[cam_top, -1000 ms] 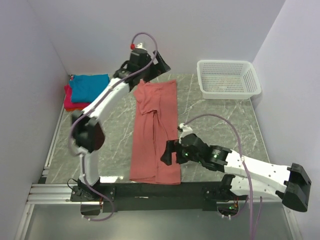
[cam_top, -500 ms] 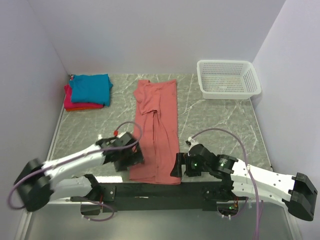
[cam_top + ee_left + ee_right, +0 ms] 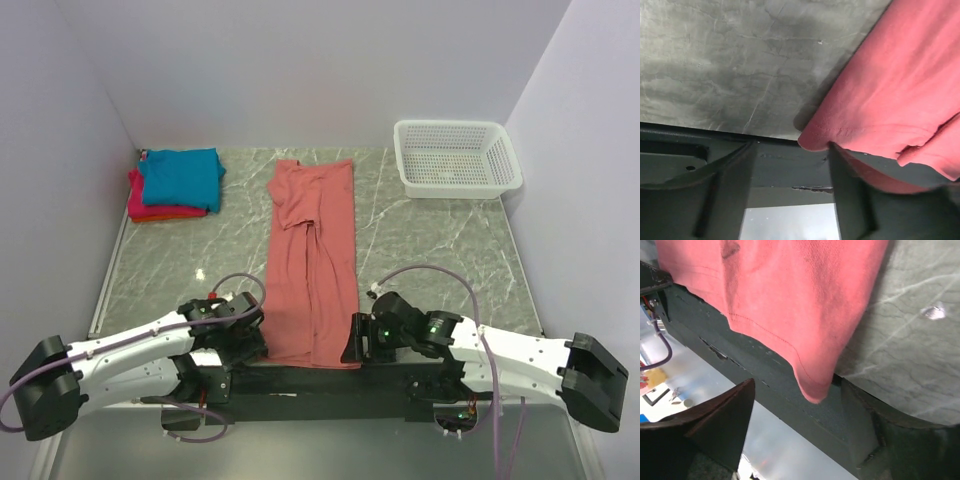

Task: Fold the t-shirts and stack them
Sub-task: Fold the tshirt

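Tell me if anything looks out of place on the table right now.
The red shirt lies as a long strip whose near hem hangs past the table edge over the black rail; nothing looks spilled or damaged.

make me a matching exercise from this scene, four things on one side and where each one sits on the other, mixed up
Things:
1. salmon-red t-shirt
2. teal-blue t-shirt
3. magenta-pink t-shirt
4. white mesh basket

Places:
a. top of the pile in the far left corner
b. far right corner
c. laid out long down the middle
d. in the far left pile, under another shirt

Pairs: 1-c, 2-a, 3-d, 4-b
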